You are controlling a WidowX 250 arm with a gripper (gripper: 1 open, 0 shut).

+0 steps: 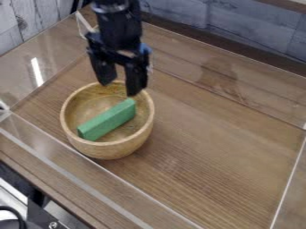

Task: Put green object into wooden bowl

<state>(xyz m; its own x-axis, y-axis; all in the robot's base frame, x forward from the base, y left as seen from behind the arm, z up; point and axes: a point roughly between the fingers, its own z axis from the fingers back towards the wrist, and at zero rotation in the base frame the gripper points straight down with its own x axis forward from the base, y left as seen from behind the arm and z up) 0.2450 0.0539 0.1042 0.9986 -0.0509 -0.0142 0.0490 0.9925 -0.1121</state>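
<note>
The green object (107, 119), a bright green bar, lies slanted inside the wooden bowl (86, 145), its upper end toward the far right of the bowl's floor. The bowl is round, light tan, and stands at the left of the table. My gripper (120, 84) hangs pointing down over the bowl's far rim, just above the bar. Its two black fingers are spread apart with nothing between them, clear of the bar.
Low clear plastic walls (287, 192) fence the wooden table top (216, 134) on all sides. A pale plank wall stands behind. The bowl sits close to the front-left wall.
</note>
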